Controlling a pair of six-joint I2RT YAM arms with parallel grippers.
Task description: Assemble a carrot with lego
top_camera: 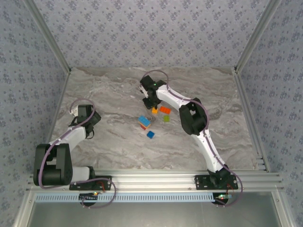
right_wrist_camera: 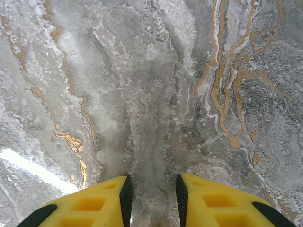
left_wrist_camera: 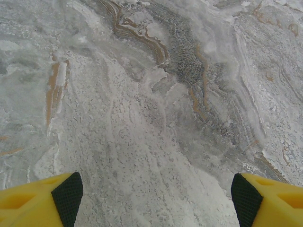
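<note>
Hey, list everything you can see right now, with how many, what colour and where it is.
stack of joined bricks: one, blue, orange and red, middle of the table
orange bricks: two, orange, loose, right of the stack, beside the right arm
green brick: one, lime green, loose, just in front of the orange bricks
blue brick: one, blue, loose, nearest the arm bases
table: one, grey marble pattern with brown veins
walls: blue-grey patterned, around the table
left gripper: one, yellow fingers, open wide over bare table
right gripper: one, yellow fingers, nearly together, nothing between them, behind the bricks
</note>
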